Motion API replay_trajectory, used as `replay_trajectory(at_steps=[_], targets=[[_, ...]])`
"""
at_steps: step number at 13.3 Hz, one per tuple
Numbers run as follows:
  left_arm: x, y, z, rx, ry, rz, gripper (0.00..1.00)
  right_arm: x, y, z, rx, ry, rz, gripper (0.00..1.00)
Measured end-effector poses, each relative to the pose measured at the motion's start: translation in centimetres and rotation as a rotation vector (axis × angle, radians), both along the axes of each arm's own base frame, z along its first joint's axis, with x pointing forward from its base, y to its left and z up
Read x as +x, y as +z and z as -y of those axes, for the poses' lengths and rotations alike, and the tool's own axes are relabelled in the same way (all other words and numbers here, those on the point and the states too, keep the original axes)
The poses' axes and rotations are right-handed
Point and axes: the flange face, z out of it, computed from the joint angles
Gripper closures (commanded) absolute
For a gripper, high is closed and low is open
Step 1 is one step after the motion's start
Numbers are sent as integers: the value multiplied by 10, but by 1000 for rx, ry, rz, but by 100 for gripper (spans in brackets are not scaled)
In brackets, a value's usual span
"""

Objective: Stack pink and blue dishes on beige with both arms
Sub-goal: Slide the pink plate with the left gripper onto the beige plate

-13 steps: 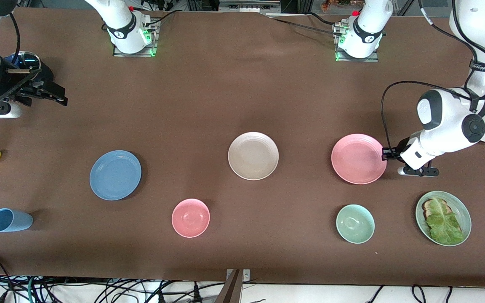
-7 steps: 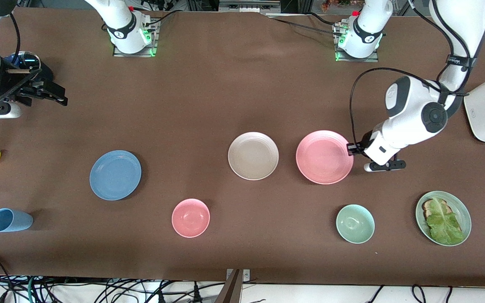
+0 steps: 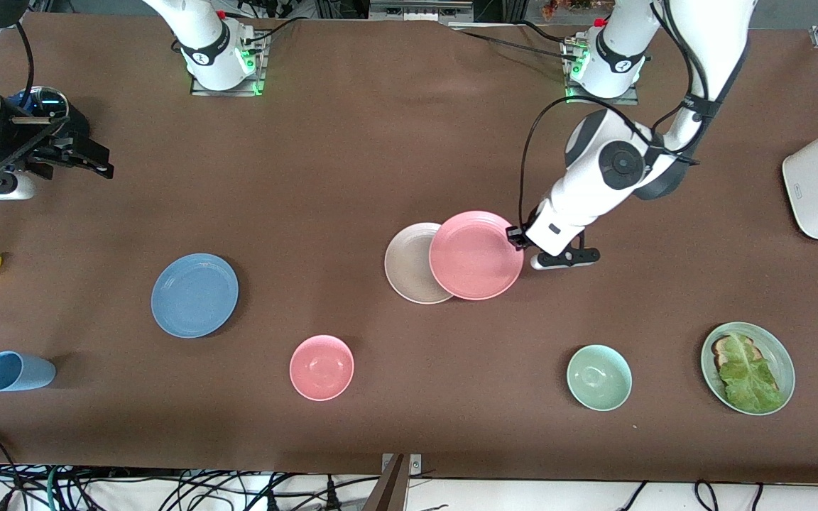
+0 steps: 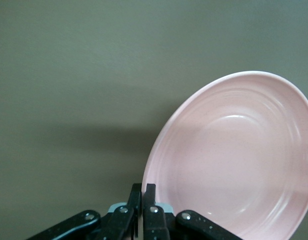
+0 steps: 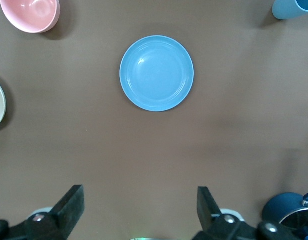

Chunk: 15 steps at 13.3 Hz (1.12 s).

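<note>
In the front view, the pink plate (image 3: 476,255) is held by its rim in the left gripper (image 3: 517,237) and is carried above the table, overlapping the side of the beige plate (image 3: 411,263) that faces the left arm's end. The beige plate is seen at the middle of the table. The blue plate (image 3: 194,294) is laid flat toward the right arm's end, with the pink bowl (image 3: 322,367) nearer to the camera between it and the beige plate. The right gripper (image 3: 89,160) is parked high at the right arm's end of the table, where the right arm waits.

In the left wrist view, the left gripper (image 4: 142,192) is clamped on the edge of the pink plate (image 4: 234,160), which is tilted.

In the right wrist view, the fingers (image 5: 69,202) of the right gripper (image 5: 139,202) are spread wide with nothing between them, and the blue plate (image 5: 156,73) is seen on the table below.
</note>
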Motion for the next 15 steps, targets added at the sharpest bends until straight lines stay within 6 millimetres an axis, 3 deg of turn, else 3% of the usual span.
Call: replay_trajectory(at_steps=[3, 6, 9, 11, 12, 15], targets=[[-11, -28, 35, 17, -16, 1, 100, 0, 0, 0, 0, -1, 0, 0], [3, -37, 57, -5, -7, 7, 100, 0, 0, 2, 0, -4, 2, 0], [12, -48, 66, -13, -14, 6, 100, 4, -8, 6, -1, -10, -13, 0], [17, -52, 65, -11, -8, 6, 27, 8, -16, 5, -2, -10, -28, 0], [22, -51, 61, -10, 0, 11, 0, 9, -18, 4, -2, -9, -30, 0], [36, -40, 53, 11, 16, 3, 0, 9, -20, -3, -2, 5, -33, 0]])
